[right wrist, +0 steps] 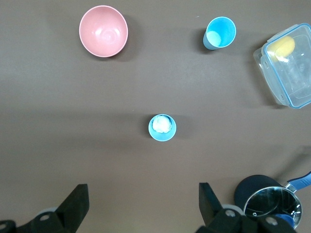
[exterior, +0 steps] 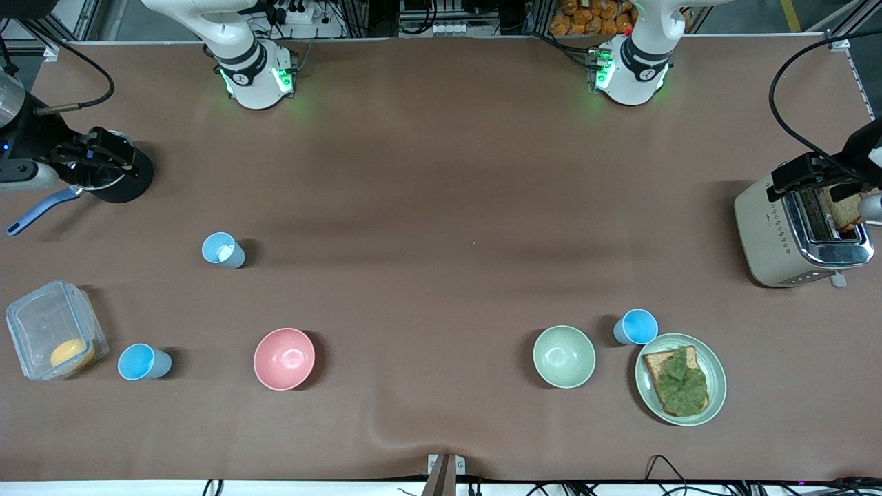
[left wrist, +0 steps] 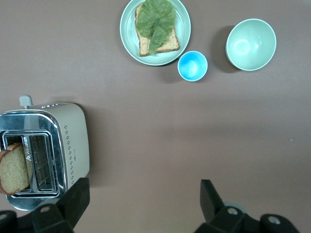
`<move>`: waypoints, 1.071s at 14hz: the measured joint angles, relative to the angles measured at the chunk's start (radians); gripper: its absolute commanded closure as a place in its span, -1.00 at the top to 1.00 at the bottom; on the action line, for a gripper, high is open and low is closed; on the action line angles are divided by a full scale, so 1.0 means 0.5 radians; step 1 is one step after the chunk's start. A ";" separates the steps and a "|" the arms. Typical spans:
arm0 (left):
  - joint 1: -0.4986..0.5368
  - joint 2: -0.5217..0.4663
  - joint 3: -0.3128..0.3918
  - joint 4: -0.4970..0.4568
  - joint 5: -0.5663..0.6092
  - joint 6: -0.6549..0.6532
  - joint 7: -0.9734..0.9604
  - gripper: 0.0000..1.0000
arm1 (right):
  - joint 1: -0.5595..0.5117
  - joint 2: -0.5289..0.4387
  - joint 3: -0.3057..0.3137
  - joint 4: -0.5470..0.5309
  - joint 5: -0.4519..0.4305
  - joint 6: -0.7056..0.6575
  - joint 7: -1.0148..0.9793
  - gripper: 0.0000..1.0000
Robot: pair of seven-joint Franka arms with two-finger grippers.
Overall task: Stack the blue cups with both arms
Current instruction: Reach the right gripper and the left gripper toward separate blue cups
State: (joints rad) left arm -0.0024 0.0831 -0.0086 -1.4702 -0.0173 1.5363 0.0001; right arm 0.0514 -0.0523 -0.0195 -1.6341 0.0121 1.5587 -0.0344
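With no blue cups stacked, the left pincer (left wrist: 141, 201) over the toaster (exterior: 799, 234) and the right pincer (right wrist: 143, 204) over the pot (exterior: 114, 176), both gaping wide, must each descend on a cup, the sky blue cup (exterior: 637, 326) at the plate's (exterior: 713, 396) eleven o'clock

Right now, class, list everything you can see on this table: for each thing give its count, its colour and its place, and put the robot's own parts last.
Blue cups: three; pale blue cup toward the right arm's end; bright blue cup beside the box; second bright blue cup touching the plate's rim.
Pink bowl: one, nearer the front camera than the pale cup.
Green bowl: one, pale green, beside the plate.
Plate: one, pale green, carrying bread topped with a leaf.
Box: one, clear, something yellow inside, at the right arm's end.
Pot: one, black, blue handle.
Toaster: one, cream, at the left arm's end, bread in its slot.
Left gripper: open, above the toaster.
Right gripper: open, over the pot.
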 measured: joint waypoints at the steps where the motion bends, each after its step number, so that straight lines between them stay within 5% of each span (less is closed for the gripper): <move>1: -0.010 0.004 -0.003 -0.001 0.000 0.020 0.000 1.00 | 0.000 0.000 0.000 0.000 0.000 0.000 0.000 1.00; 7: -0.098 0.201 -0.003 0.001 0.011 0.168 -0.044 1.00 | 0.000 -0.001 0.000 -0.002 0.000 0.000 0.000 1.00; 11: -0.094 0.379 0.010 0.074 0.011 0.193 -0.438 1.00 | 0.000 0.000 -0.001 -0.027 0.000 0.012 0.000 1.00; 15: -0.099 0.696 0.011 0.118 0.052 0.376 -0.919 1.00 | 0.000 0.064 -0.003 -0.388 0.000 0.498 0.000 1.00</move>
State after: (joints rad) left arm -0.0517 0.4311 -0.0031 -1.4111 0.0087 1.7242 -0.4593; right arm 0.0514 -0.0200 -0.0209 -1.8283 0.0120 1.8076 -0.0345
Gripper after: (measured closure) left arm 0.000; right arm 0.000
